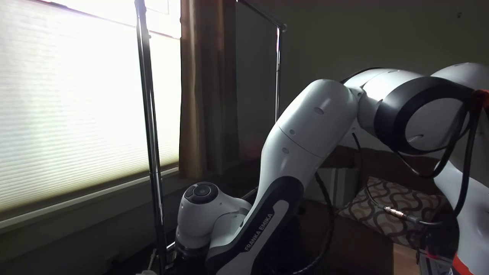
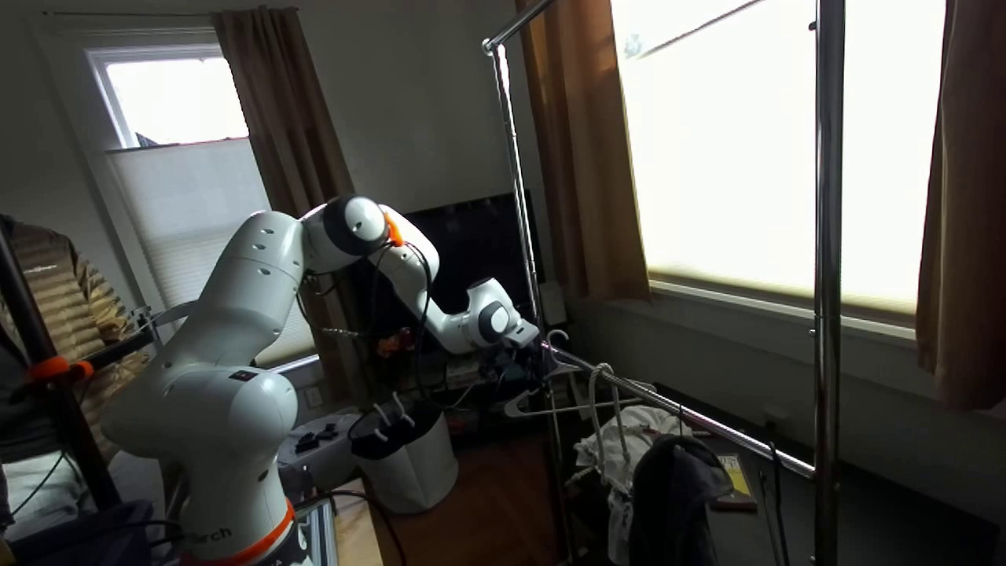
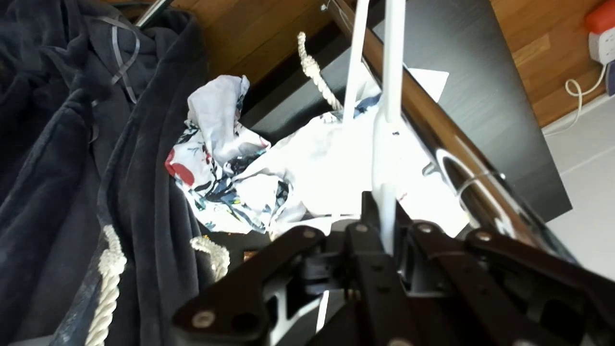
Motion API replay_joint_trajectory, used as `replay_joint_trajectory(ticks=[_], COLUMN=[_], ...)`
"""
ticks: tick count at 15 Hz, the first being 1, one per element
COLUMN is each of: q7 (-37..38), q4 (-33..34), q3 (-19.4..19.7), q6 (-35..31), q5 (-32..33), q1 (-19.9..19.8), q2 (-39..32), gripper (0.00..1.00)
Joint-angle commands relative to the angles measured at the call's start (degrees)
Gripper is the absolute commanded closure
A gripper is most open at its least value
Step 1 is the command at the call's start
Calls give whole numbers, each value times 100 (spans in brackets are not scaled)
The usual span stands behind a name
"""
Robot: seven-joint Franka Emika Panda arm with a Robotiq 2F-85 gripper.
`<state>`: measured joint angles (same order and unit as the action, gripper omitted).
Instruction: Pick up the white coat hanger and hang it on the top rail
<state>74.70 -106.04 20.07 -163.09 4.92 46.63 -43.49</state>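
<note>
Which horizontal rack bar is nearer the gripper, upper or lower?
The lower bar, running beside the gripper; the top rail stretches well above both.

You have daylight glaring through a large window (image 2: 739,173) between brown curtains (image 2: 578,173), another window (image 2: 177,98), a shadowed wall (image 2: 416,102) and wooden floor (image 3: 552,57).

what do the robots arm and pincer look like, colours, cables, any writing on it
The arm is glossy white with rounded segments, a broad black band and pale FRANKA EMIKA lettering on black. Dark cables loop along it; an orange wrap sits partway along, an orange ring low down. The pincer is black and angular, dotted with round metallic screw heads.
</note>
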Motion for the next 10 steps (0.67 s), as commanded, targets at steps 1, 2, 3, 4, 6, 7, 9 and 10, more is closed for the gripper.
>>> replay_joint_trajectory(ticks=[1, 2, 3, 4, 6, 7, 9, 10], q7=[467, 289, 54, -57, -261, -181, 567, 854], q4=[-802, -990, -1218, -1475, -1931, -2102, -2406, -2491], q3=[374, 191, -45, -159, -398, -379, 185, 301], q6=[130, 90, 67, 95, 70, 163, 300, 357], q5=[181, 164, 134, 142, 161, 212, 788, 1130], q1=[394, 288, 147, 102, 5, 60, 586, 671], q2=[691, 909, 1178, 1444, 1940, 2148, 2548, 2723], gripper=[99, 99, 99, 99, 99, 99, 99, 99])
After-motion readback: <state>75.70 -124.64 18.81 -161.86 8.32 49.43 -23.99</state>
